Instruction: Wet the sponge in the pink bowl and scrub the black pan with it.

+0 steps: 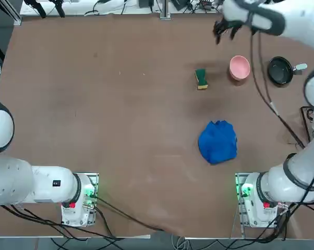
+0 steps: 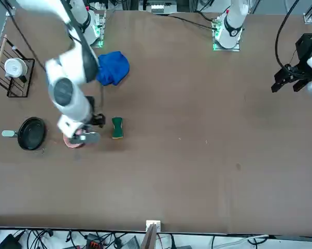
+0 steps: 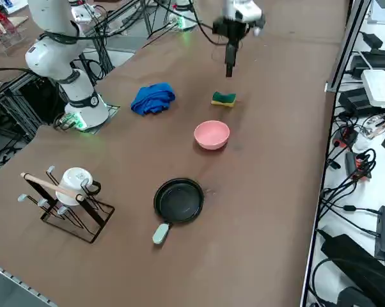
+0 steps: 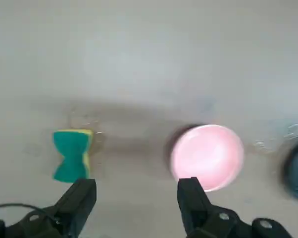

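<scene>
The sponge [image 1: 201, 78], dark green over yellow, lies on the brown table just left of the pink bowl [image 1: 239, 67]. The black pan [image 1: 280, 71] with its pale handle sits to the right of the bowl. My right gripper [image 1: 225, 30] hangs high above the table, over the stretch behind the sponge and bowl. In the wrist view its fingers [image 4: 78, 198] stand wide apart with nothing between them, so the gripper [image 4: 139, 196] is open. Far below it are the sponge [image 4: 71, 154] and the bowl [image 4: 207, 156]. The bowl [image 3: 212, 134] and the pan [image 3: 179, 200] look empty.
A crumpled blue cloth [image 1: 218, 141] lies nearer the arm's base, between base and sponge. A wire rack with a white mug [image 3: 68, 198] stands at the table's right side, near the pan. The table's right edge runs well beyond the pan.
</scene>
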